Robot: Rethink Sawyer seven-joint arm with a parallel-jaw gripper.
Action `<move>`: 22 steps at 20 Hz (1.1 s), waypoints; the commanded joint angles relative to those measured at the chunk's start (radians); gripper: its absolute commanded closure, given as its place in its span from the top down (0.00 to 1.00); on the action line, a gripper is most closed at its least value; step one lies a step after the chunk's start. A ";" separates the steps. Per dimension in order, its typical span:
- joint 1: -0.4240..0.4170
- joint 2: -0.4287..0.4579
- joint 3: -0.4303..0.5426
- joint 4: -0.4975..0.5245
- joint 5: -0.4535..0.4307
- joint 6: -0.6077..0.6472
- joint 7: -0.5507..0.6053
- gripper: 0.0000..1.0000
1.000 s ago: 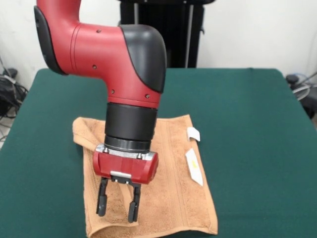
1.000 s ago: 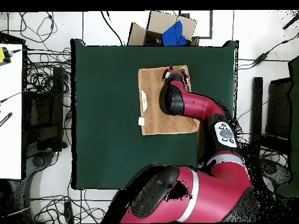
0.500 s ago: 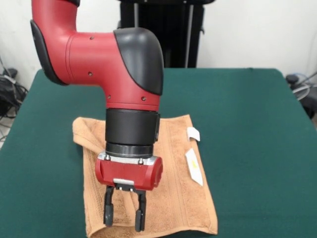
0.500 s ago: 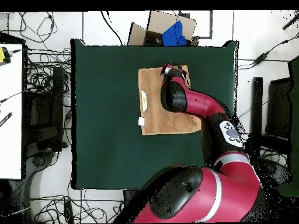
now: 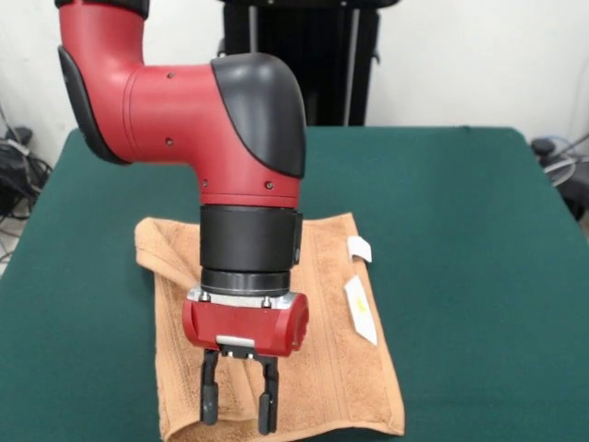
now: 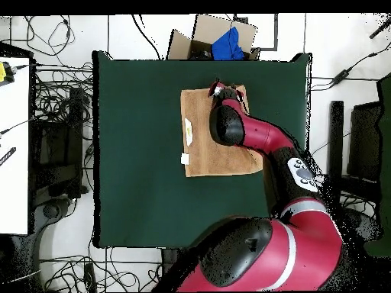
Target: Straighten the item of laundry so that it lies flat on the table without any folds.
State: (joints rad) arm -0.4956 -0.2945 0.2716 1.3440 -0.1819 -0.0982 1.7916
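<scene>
The item of laundry, an orange-tan towel (image 5: 339, 364), lies on the green table (image 5: 469, 230) with two white tags (image 5: 360, 309) at its right edge. Its far-left corner (image 5: 155, 247) is rumpled, and a fold runs along the near-left edge. My gripper (image 5: 238, 401) points down at a slant over the towel's near-left part, open, fingertips close to the cloth with nothing held. In the overhead view the towel (image 6: 200, 141) sits at the upper middle of the table (image 6: 137, 152). There the gripper (image 6: 222, 90) is at the towel's top right corner, and the arm covers the towel's right side.
A cardboard box (image 6: 200, 38) holding something blue (image 6: 229, 44) stands just beyond the table's top edge in the overhead view. Cables lie on the floor around the table. A white surface (image 6: 14, 145) stands to the left. A black stand (image 5: 304, 55) rises behind the table.
The gripper has moved toward the towel's near edge in the front view. It stays open. The towel has not shifted.
</scene>
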 commanded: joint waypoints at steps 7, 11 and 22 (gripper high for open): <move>0.056 0.006 0.017 0.064 -0.010 0.203 0.065 1.00; 0.080 0.014 -0.026 0.059 0.002 0.211 0.089 1.00; 0.091 0.004 -0.060 0.086 -0.019 0.193 0.097 1.00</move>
State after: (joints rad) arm -0.4303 -0.2945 0.2601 1.3499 -0.1819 0.0037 1.7916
